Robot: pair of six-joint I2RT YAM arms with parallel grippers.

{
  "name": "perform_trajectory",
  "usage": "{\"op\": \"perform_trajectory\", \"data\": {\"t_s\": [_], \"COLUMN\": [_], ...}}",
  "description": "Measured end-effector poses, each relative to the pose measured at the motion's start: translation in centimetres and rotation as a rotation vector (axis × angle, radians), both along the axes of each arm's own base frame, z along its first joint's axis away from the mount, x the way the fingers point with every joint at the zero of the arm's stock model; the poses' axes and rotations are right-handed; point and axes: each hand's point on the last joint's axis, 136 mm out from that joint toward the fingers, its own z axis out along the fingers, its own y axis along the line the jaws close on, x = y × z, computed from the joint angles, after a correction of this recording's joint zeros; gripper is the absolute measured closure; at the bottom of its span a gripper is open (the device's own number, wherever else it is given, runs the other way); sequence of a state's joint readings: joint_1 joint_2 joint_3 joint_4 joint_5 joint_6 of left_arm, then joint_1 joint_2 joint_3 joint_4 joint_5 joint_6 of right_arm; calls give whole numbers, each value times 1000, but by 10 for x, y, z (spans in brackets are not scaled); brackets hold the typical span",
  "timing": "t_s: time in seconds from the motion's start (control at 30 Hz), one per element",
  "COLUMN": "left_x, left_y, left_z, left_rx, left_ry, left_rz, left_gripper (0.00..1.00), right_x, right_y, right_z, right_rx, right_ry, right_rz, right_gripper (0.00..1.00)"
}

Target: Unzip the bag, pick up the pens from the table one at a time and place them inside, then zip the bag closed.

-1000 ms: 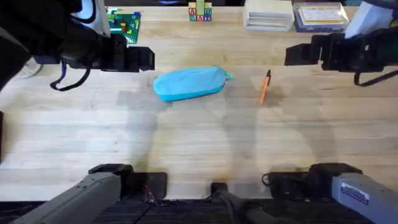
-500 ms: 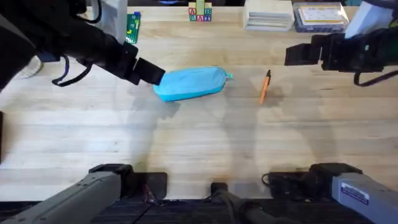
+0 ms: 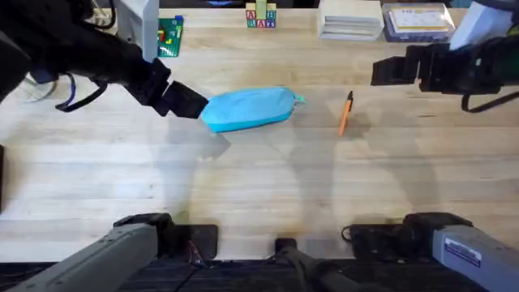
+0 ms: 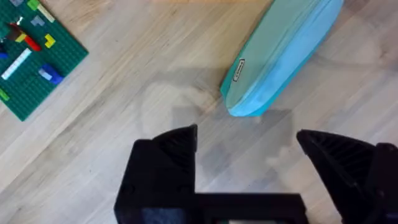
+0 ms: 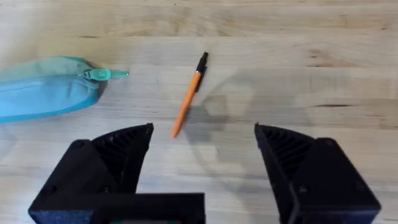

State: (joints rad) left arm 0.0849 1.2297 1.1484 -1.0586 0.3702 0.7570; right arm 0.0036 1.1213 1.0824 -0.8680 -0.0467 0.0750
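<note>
Overhead: bag (image 3: 246,109) is lying mid-table, long axis left-right, zipper tab at its right end. I'm hovering my left gripper (image 3: 188,103) at its left end; the left arm is nearer.

Left wrist: fingers spread wide, holding nothing, bag end just ahead.

Right wrist: right gripper (image 5: 204,155) is gaping wide, empty, facing the pen (image 5: 189,94) beside the tab.

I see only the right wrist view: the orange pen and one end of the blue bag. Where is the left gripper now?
Observer: The left gripper is at the bag's other end, away from the teal pull tab.
Operator: Is it holding the bag?
Observer: No. In the left wrist view its fingers are open, with bare table between them and the bag end just ahead.
Operator: What else is near it?
Observer: A green brick baseplate lies behind that arm.
</note>
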Motion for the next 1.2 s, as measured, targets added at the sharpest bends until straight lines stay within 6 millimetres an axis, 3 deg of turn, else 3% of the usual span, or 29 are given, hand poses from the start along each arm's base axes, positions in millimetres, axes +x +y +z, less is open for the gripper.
{"op": "perform_trajectory", "data": {"t_s": [0.3,0.47,0.67,1.2], "left_x": [-5,-13,-13,6], "left_y": [-8,-7,-6,-8], "left_z": [2,10,5,-44], "left_rx": [2,-77,-169,-304], "left_ry": [-45,-107,-153,-114], "left_rz": [-153,-283,-406,-552], "left_gripper": [7,8,8,8], "right_x": [0,0,0,0], "right_y": [0,0,0,0], "right_z": [0,0,0,0], "right_rx": [0,0,0,0], "right_ry": [0,-1,0,0], "right_rz": [0,0,0,0], "right_gripper": [4,4,4,3]}}
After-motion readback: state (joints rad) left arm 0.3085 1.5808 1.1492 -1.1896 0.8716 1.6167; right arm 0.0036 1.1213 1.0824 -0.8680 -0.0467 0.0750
